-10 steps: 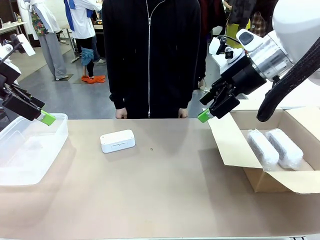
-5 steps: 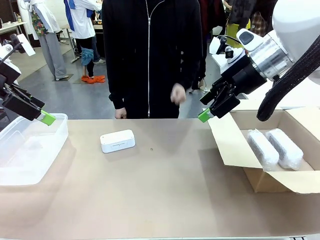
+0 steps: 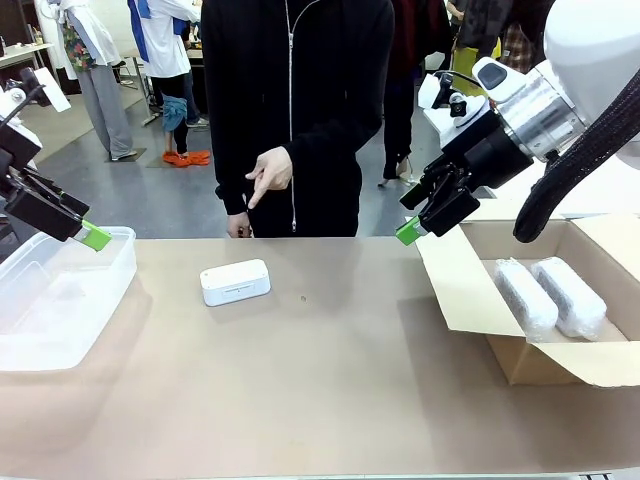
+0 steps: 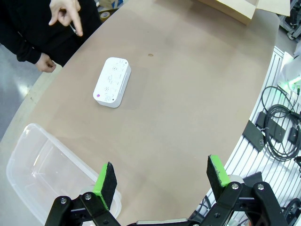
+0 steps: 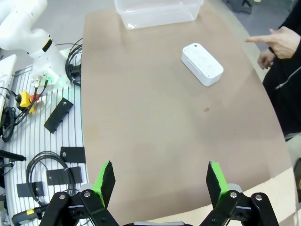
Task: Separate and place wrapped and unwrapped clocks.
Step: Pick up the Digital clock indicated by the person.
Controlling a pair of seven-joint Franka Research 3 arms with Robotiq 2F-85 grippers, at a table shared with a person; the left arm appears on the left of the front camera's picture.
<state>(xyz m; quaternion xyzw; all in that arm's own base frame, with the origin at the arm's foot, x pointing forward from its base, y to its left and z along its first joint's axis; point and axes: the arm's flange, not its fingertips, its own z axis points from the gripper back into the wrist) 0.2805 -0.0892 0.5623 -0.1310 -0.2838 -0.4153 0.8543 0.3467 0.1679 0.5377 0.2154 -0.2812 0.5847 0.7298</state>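
Pair of wrapped clocks (image 3: pixel 527 297) (image 3: pixel 570 295), one bare clock (image 3: pixel 235 282)

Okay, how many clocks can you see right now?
3. A bare white clock lies on the table, left of the middle. Two wrapped clocks lie side by side in the cardboard box at right. Others may be hidden there.

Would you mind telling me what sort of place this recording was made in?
Probably a robotics lab or test hall rather than a home. A work table has loose cables and slotted rails beside it. Behind it is a bare grey floor, with other people standing about.
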